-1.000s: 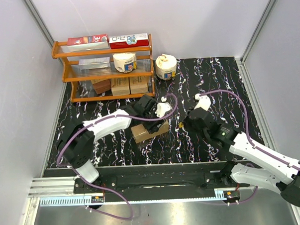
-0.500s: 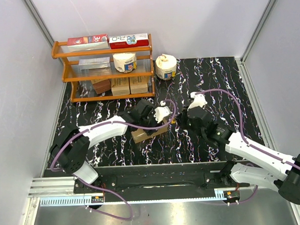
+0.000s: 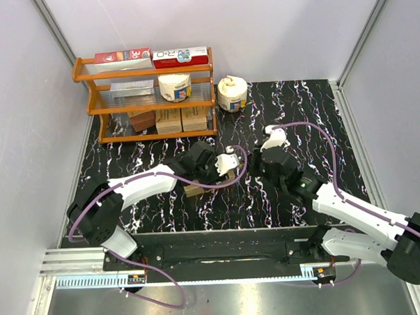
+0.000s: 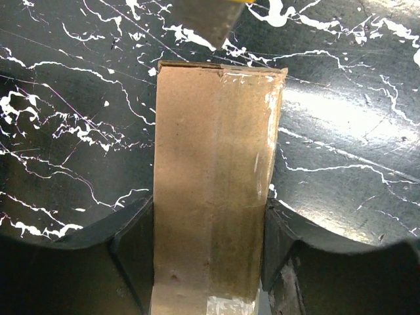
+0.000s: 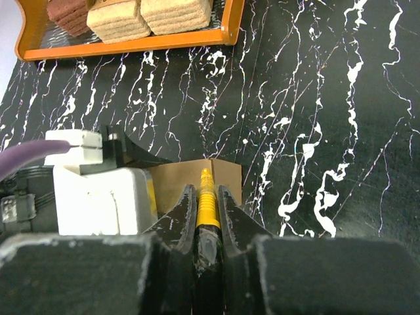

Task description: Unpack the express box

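brown cardboard marks the express box (image 3: 195, 190), lying flat on the black marbled table (image 3: 299, 112) in front of the orange rack (image 3: 147, 74), near the middle of the top view. the left gripper (image 3: 209, 177) sits over it and hides most of it. the right gripper (image 3: 251, 169) points at the box's right end from just beside it.

from the left wrist, the box runs lengthwise between the two fingers (image 4: 134, 252). they press against its long sides, so the gripper is clamped on the box at a middling width. clear tape shines along the top of the box. the grey tip of a yellow-handled tool (image 4: 213, 23) hangs just past the far end; whether it touches, i cannot tell.

from the right wrist, that gripper's fingers (image 5: 182, 213) are squeezed tight on the yellow-handled tool. its tip points at the box's end, beside the left gripper's white body.
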### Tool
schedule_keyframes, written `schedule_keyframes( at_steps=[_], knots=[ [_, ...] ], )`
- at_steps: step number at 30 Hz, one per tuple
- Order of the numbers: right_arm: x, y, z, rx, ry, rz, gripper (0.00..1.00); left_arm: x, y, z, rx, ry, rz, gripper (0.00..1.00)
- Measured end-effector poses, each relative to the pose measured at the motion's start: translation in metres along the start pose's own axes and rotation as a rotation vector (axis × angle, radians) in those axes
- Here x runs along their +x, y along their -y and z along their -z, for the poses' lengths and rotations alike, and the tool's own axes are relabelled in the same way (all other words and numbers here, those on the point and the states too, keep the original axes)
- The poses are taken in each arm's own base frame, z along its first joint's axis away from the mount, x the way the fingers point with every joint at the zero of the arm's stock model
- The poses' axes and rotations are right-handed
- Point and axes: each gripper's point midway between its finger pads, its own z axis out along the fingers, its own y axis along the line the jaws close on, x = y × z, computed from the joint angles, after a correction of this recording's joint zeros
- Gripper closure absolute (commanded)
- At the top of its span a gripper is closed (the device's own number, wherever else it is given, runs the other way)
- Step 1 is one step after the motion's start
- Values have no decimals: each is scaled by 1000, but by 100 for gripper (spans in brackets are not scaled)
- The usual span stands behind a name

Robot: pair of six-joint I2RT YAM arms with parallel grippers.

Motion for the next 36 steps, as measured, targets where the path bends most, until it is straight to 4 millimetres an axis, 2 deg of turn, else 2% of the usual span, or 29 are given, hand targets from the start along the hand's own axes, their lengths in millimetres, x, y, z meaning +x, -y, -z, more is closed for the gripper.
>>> schedule_keyframes(
  at_steps=[8, 36],
  knots=[
    [8, 1, -12, 7, -16, 19, 100, 3, 1, 3, -7, 6, -20, 60],
    [19, 1, -18, -6, -44, 38, 100, 3, 1, 3, -7, 7, -22, 62]
  ],
)
